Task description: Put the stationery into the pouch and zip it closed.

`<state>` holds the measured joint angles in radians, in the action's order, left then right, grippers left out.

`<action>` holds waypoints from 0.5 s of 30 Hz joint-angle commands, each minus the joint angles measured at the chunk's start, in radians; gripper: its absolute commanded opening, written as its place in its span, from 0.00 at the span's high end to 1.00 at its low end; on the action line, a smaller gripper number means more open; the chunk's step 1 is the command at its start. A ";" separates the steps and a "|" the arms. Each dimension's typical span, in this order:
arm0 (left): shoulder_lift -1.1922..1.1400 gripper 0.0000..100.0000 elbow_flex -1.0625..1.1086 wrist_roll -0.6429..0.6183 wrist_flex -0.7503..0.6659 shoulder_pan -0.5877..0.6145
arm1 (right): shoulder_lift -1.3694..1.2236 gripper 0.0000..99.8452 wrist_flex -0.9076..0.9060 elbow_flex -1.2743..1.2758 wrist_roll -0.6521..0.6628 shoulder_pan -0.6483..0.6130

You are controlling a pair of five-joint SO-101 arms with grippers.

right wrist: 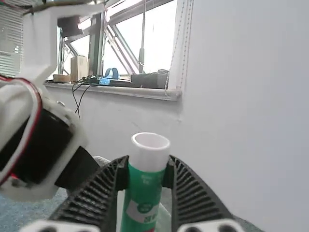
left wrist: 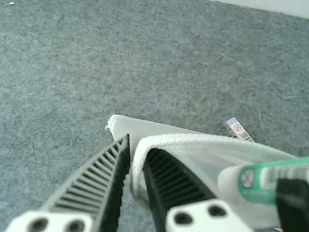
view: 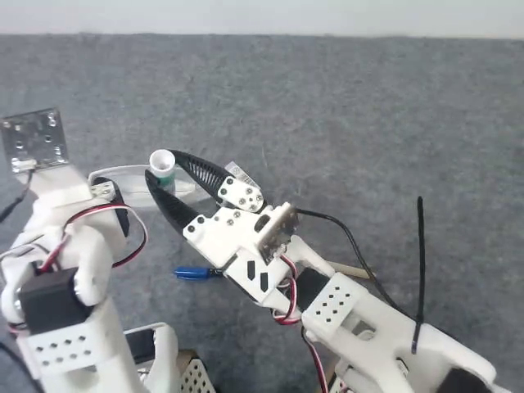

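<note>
right gripper (right wrist: 146, 164): clamped on the glue stick (right wrist: 144, 186), one black ribbed finger on each side of the green body, white cap sticking up past the fingertips
glue stick: upright-ish, right over the pouch (view: 131, 176) at its far edge in the high view (view: 164, 161); cannot tell if its lower end is inside the pouch yet
left gripper (left wrist: 136, 145): pinched tight on the pouch's white rim, with the rim between the two fingers
pouch: clear with a white edge (left wrist: 193, 154), held up above the grey table (view: 327, 106) with its mouth toward the glue stick (left wrist: 275, 181); zip not closed
in the way: the right arm's fingers cross over the pouch, and the left arm's white body covers the pouch's near end in the high view
small tag-like piece (view: 237, 172): on the table just beside the pouch, on the side away from the left arm; apart from the rim (left wrist: 238, 129); too small to tell what it is
blue pen (view: 194, 273): on the table, well clear of the pouch on the near side, partly under the right arm
thin pale stick (view: 352, 268): farther from the pouch than the pen, mostly hidden by the right arm; cannot tell what it is
table: grey felt-like surface under everything
</note>
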<state>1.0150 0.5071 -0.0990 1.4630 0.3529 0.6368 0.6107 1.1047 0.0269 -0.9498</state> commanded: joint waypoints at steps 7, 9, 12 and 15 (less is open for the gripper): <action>-0.018 0.99 0.004 -0.014 -0.037 -0.003 | 0.004 0.99 0.022 0.044 0.017 0.008; -0.018 0.99 0.004 -0.014 -0.037 -0.003 | 0.004 0.99 0.002 0.043 0.017 0.008; -0.018 0.99 0.004 -0.014 -0.037 -0.003 | 0.005 0.89 -0.081 0.031 0.015 0.004; -0.018 0.99 0.004 -0.014 -0.037 -0.003 | 0.018 0.82 -0.147 0.025 0.017 -0.019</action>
<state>1.0150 0.5086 -0.0990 1.4630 0.3529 0.6383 0.5401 1.1554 0.0269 -0.9498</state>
